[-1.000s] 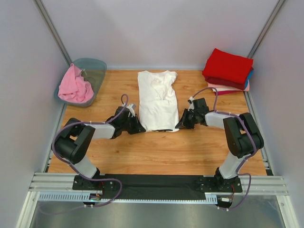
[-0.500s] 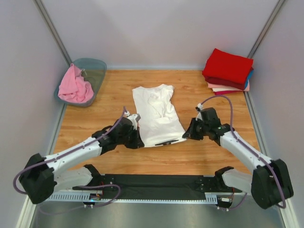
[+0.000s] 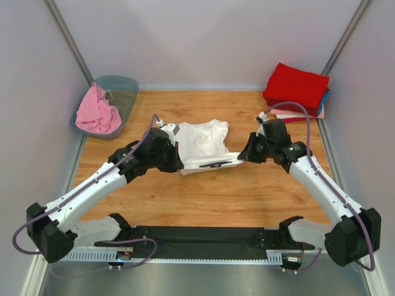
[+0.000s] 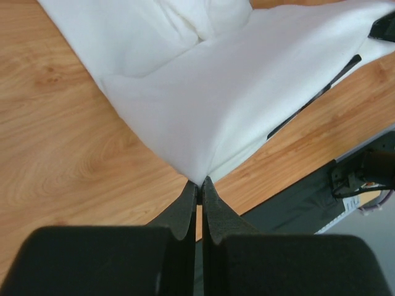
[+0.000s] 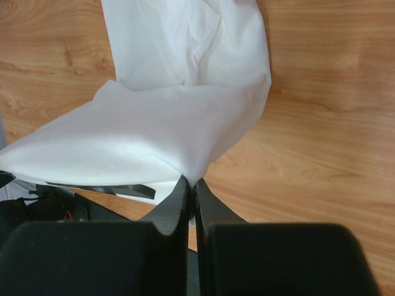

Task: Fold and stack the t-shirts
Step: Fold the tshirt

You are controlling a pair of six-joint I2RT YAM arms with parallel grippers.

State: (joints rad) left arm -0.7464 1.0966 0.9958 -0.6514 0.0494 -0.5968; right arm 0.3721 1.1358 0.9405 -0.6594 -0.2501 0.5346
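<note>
You're looking at a lab test cell: blank grey panel walls [image 3: 203,37], aluminium rail [image 3: 68,237], robot arms [image 3: 92,185] bolted at a wood table [image 3: 203,197].

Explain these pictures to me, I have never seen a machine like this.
Two robot arms are bolted at the near edge of a wooden table. The wide picture looks down from above; the other two come from cameras on each wrist. The left end effector and right end effector each pinch a corner of the white t-shirt, holding its near edge up. A pink t-shirt lies in a tub far left; folded shirts, red on top, are stacked far right.
</note>
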